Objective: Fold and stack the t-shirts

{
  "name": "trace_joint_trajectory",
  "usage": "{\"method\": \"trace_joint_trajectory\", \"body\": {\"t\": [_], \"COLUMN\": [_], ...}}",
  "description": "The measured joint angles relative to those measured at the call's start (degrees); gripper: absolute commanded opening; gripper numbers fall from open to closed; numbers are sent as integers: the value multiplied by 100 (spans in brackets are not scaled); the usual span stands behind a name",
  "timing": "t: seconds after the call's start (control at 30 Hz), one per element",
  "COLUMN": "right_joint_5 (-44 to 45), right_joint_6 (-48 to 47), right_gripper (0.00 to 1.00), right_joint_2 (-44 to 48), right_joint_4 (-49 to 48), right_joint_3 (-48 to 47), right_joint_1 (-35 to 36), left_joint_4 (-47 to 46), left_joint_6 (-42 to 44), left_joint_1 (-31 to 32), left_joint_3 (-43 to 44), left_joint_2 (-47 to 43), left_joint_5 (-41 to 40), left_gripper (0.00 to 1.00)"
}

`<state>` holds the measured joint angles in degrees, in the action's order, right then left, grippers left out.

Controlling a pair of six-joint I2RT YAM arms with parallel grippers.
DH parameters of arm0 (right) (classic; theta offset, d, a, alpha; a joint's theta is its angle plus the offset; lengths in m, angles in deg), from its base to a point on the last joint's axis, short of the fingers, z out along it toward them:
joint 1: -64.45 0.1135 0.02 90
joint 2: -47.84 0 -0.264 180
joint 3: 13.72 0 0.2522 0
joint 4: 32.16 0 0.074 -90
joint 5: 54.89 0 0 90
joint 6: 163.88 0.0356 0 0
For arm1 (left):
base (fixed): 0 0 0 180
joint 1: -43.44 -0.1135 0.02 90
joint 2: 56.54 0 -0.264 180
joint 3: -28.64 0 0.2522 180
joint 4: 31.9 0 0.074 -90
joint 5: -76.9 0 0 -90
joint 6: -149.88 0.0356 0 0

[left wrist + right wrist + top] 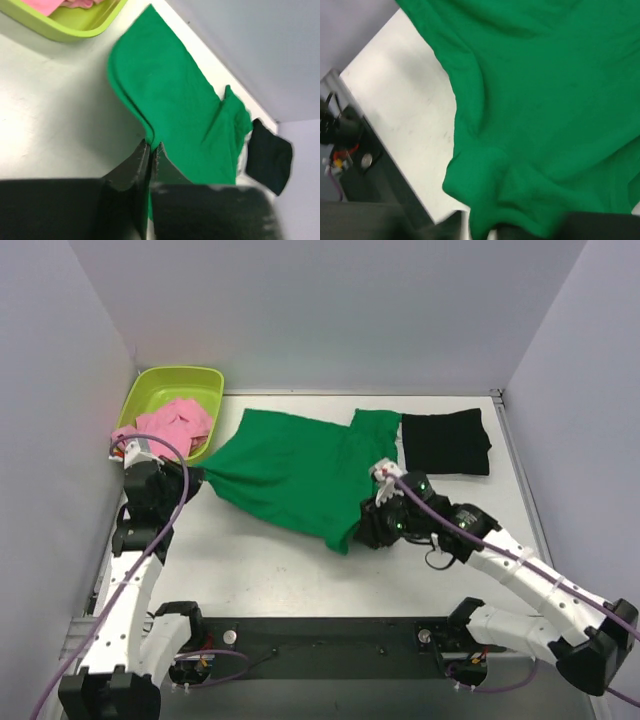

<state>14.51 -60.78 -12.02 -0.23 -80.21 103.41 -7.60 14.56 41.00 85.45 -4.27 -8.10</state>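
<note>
The green t-shirt (290,468) lies spread across the middle of the table, and shows in the left wrist view (175,95) and the right wrist view (550,100). My left gripper (196,478) is shut on its left edge (150,142). My right gripper (368,525) is shut on its lower right corner, and the cloth hides the fingertips (485,231). The black t-shirt (446,441) lies folded at the back right, next to the green one (269,156). The pink t-shirt (172,425) lies crumpled in the tub.
A lime-green plastic tub (200,380) stands at the back left corner (75,27). Grey walls enclose the table on three sides. The black base rail (330,635) runs along the near edge.
</note>
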Motion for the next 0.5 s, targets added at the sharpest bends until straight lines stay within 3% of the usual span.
{"method": "trace_joint_trajectory", "body": {"t": [0.03, 0.07, 0.1, 0.17, 0.3, 0.5], "right_joint_5": [74, 168, 352, 658, 1329, 2205], "right_joint_6": [46, 74, 136, 240, 520, 866], "right_gripper": [77, 100, 100, 100, 100, 100], "right_joint_2": [157, 293, 494, 979, 1637, 1172], "right_joint_4": [155, 271, 369, 487, 483, 433], "right_joint_3": [168, 258, 345, 433, 417, 492], "right_joint_1": [269, 466, 741, 1110, 1202, 1202], "left_joint_4": [313, 520, 664, 872, 1003, 984], "left_joint_6": [11, 52, 114, 153, 212, 229], "left_joint_1": [61, 151, 273, 448, 487, 496], "left_joint_3": [-101, -109, -103, -44, 131, 162], "left_joint_2": [-323, -509, -695, -940, -957, -616], "left_joint_5": [-168, -299, -426, -610, -769, -671], "left_gripper": [56, 79, 89, 90, 91, 92]}}
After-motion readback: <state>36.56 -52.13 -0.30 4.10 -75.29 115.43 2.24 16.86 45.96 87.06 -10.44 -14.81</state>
